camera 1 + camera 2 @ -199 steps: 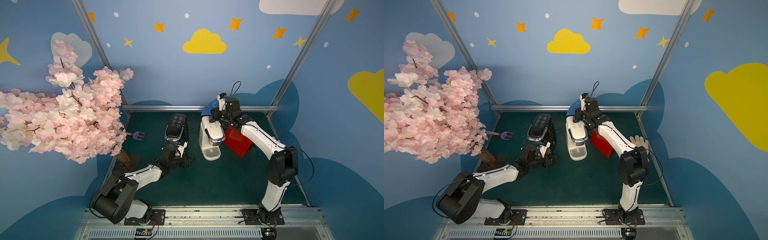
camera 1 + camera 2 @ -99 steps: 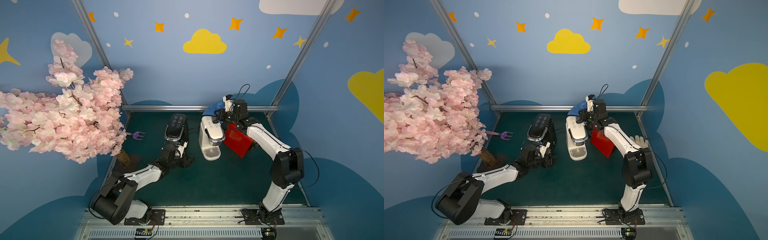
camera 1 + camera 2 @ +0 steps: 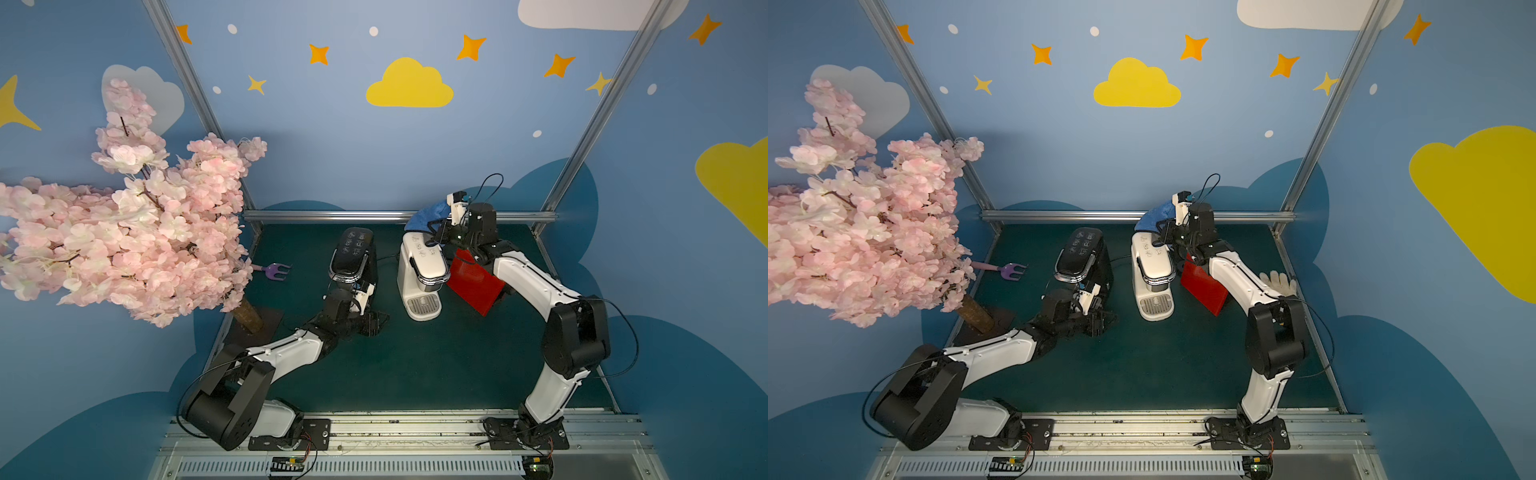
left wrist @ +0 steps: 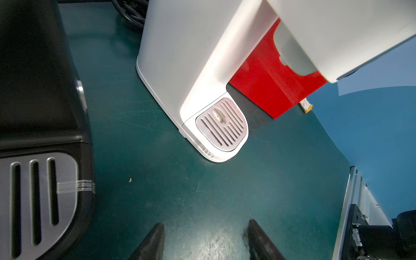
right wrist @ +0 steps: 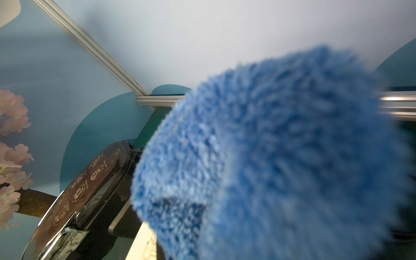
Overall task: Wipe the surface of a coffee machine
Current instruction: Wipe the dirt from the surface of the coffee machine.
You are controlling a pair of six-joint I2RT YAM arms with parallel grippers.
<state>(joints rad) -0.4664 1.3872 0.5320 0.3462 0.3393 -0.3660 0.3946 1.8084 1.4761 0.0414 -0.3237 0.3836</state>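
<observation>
Coffee machine sat near the worktop's back edge, second machine to its left, box just beside its right, cloth over its rear top, tree at left edge.

1. On the top panel of the black coffee machine, round button symbols carry tiny lettering, too blurred to read.
2. On top of the white coffee machine, the button symbols are too small to read.
3. No other writing can be read.
</observation>
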